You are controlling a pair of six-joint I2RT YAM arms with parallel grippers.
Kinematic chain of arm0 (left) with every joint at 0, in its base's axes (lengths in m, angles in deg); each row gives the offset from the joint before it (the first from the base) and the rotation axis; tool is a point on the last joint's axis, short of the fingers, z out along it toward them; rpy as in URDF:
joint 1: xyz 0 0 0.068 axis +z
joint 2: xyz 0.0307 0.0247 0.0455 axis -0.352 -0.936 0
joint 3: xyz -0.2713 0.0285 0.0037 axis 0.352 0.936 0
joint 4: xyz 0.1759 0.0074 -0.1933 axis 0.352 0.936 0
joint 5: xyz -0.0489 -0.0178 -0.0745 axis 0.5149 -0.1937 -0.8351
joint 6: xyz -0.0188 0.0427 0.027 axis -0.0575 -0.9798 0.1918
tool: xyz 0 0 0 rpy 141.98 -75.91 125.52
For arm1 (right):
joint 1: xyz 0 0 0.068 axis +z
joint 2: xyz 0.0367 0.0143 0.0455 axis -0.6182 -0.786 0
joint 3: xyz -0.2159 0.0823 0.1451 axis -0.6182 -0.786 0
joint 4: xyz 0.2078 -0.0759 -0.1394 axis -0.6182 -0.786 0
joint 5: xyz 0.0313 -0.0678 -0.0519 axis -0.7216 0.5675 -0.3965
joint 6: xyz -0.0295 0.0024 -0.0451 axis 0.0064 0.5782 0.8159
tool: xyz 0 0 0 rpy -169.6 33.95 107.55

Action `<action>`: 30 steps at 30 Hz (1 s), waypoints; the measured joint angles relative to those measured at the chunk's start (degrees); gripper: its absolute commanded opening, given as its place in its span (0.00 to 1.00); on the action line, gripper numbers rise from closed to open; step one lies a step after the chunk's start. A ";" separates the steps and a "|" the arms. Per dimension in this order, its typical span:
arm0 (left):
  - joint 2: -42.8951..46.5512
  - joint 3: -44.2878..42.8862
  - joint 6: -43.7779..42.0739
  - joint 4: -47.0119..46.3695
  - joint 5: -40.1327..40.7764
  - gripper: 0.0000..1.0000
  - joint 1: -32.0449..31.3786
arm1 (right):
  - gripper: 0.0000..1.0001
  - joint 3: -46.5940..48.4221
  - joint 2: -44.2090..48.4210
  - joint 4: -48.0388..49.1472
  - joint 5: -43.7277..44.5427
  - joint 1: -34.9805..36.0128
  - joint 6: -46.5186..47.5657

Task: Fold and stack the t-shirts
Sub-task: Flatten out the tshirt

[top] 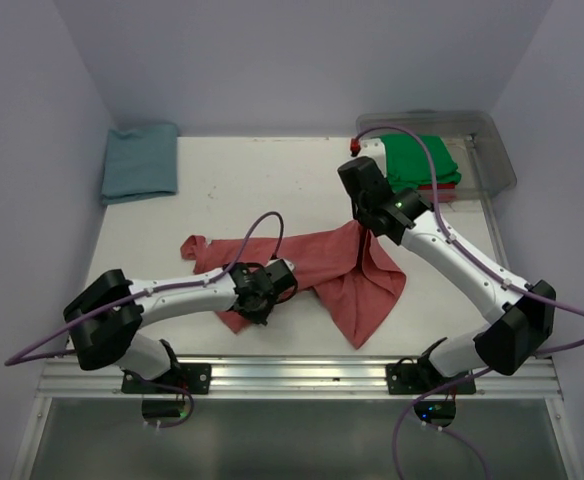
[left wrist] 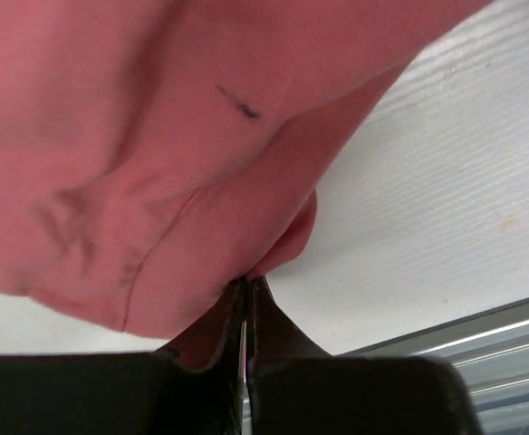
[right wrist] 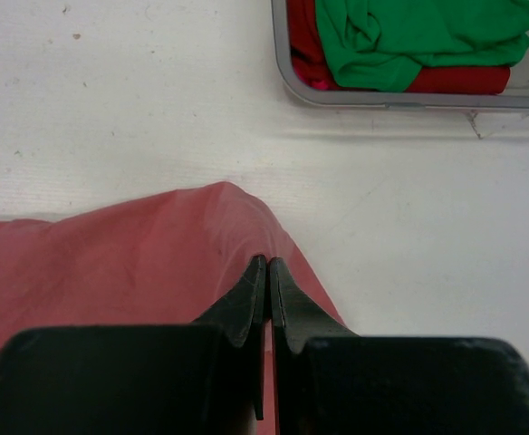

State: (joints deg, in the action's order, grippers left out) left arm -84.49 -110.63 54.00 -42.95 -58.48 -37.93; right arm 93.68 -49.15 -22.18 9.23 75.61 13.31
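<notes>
Left gripper (left wrist: 246, 285): jaws pinched nearly flat on a fold of the salmon shirt (top: 342, 275), low over the bench (top: 272, 180) near the middle of the near edge.

Right gripper (right wrist: 267, 263): jaws also narrow, with a sliver of the same cloth between them. The fabric rises in a peak to the tips, right of centre.

Salmon shirt: sprawled across mid-bench, one end trailing left, a loose flap hanging toward the near edge. Not folded. Thin, soft knit with a fine rib; it creases easily and drapes limp from both pinches.

Teal shirt (top: 140, 160): a flat, roughly square packet at the far left corner; looks folded.

Green shirt (top: 422, 160): bunched, lying on the red shirt (right wrist: 464, 82) inside the bin (top: 497, 150) at the far right corner. The bin is clear hard plastic with rounded corners.

Judgement: one shirt of four folded, one in hand, two untouched; no stack yet. Well under half done.
</notes>
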 measured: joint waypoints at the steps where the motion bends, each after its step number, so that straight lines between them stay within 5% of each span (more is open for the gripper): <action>1: 0.90 -0.85 0.31 1.20 1.27 0.00 0.00 | 0.00 -0.17 0.22 -0.04 0.00 0.00 0.00; 7: 7.93 -14.91 2.51 10.82 10.38 0.00 0.00 | 0.00 -0.39 1.84 -0.09 0.57 -0.07 -0.02; 16: 21.90 -43.04 3.06 18.67 37.97 0.00 0.50 | 0.00 1.05 7.45 -0.24 4.74 -1.01 0.66; 23: 33.27 -40.44 -16.24 0.50 48.74 0.00 0.94 | 0.00 1.88 17.22 7.19 2.16 -1.07 6.60; 30: 32.57 -51.76 -29.53 -8.83 40.89 0.00 1.05 | 0.00 10.03 24.37 11.58 -11.98 -1.07 12.66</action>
State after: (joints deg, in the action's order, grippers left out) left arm -51.92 -162.39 24.47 -51.78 -17.59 -36.88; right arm 103.71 -24.78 -10.60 -2.75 74.54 25.97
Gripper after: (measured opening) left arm 0.010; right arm 0.018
